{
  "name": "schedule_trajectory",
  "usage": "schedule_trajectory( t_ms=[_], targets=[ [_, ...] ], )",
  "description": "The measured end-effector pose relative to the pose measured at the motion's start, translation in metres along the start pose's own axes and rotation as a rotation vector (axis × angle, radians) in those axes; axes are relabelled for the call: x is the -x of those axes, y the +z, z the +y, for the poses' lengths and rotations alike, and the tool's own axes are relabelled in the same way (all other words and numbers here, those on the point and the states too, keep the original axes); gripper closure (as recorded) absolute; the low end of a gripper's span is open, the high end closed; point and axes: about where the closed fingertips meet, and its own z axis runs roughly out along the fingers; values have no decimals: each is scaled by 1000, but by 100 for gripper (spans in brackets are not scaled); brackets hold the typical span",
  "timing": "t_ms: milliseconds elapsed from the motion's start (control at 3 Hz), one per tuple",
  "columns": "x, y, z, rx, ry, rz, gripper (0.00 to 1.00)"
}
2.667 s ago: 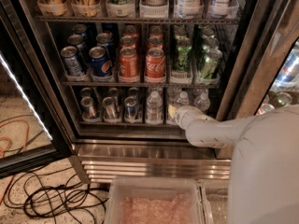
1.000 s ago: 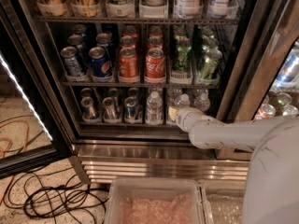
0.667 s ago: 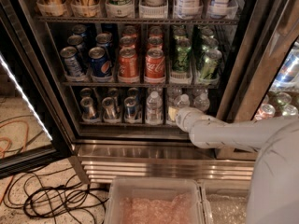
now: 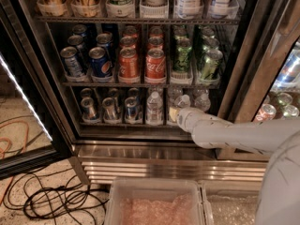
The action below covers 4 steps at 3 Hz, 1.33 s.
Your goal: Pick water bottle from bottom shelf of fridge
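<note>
Clear plastic water bottle (image 4: 182, 101) on the bottom shelf (image 4: 123, 123) — the gripper (image 4: 175, 115) right at it, its hold impossible to tell. Above, a red Coca-Cola can (image 4: 155, 63).

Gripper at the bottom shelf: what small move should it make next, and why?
Probably lift the gripper slightly and draw it back with the water bottle, as the fingers are already shut. The gripper sits at the front of the bottom shelf, right of the silver cans, against that bottle, which stands on the shelf among others. Whether it is held does not show.
</note>
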Motion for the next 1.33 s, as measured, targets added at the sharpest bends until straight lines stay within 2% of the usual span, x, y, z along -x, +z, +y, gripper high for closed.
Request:
schedule_trajectory(
  t_ms=[667, 1000, 1333],
  targets=[
    [5, -8, 3, 11, -6, 15, 100],
    [24, -33, 12, 33, -35, 51, 100],
    [14, -40, 15, 38, -44, 110, 100]
  ],
)
